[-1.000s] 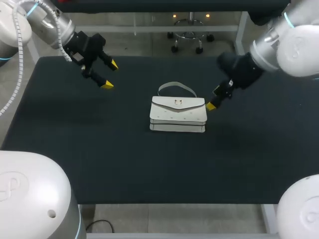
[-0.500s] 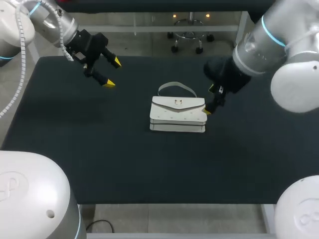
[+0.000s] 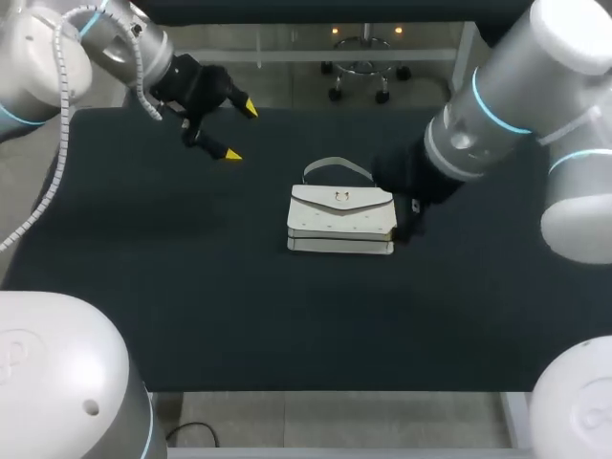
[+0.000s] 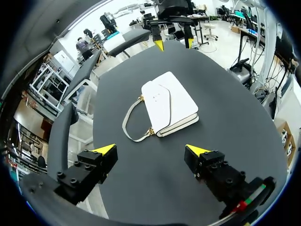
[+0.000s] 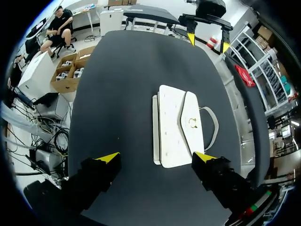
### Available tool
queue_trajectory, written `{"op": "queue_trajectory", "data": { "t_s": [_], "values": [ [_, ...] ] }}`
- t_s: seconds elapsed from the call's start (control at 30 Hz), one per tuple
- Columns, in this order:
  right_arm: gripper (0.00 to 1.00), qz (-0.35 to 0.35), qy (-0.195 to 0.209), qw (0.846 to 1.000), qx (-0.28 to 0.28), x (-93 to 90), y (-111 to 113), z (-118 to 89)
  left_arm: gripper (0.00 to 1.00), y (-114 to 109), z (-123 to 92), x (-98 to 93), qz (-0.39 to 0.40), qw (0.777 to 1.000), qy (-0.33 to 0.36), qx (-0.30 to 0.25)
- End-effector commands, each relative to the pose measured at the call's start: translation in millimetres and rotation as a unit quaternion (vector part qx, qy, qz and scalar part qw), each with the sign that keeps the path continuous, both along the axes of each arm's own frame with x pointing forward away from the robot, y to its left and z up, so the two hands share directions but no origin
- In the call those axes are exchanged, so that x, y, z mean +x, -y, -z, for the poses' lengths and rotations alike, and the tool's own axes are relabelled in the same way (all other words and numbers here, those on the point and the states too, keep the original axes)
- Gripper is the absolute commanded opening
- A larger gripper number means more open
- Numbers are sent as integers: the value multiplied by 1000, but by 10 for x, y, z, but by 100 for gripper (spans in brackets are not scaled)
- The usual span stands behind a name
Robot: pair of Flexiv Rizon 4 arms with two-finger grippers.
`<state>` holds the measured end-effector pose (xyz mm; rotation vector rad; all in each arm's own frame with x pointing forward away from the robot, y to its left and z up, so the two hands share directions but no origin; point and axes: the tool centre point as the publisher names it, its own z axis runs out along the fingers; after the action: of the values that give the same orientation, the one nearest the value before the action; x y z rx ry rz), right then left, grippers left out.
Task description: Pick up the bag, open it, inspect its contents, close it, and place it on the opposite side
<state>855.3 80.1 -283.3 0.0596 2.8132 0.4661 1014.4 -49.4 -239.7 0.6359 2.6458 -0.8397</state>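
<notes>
Dark worktop, white handbag lying flat at middle, flap shut, gold clasp on flap, handle lying on worktop at far side. Left arm over far left part of worktop, well apart from handbag; left jaws wide open, empty, yellow fingertips above bare worktop. Right arm at handbag's right end; right jaws wide open, holding nothing, one fingertip just beside handbag corner, other over bare worktop
</notes>
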Motion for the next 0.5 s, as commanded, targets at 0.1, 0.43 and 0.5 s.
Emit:
{"op": "queue_trajectory", "data": {
  "t_s": [0.1, 0.43, 0.5],
  "values": [
    [100, 42, 179, 983, -27, 20, -111, 183, 100, 153, 52, -143, -16, 998, 63, -20],
    [100, 27, 223, 974, -41, 23, -186, 317, 100, 231, 36, -150, -17, 994, 90, -51],
    [100, 27, 223, 974, -41, 23, -186, 317, 100, 231, 36, -150, -17, 994, 90, -51]
  ]
}}
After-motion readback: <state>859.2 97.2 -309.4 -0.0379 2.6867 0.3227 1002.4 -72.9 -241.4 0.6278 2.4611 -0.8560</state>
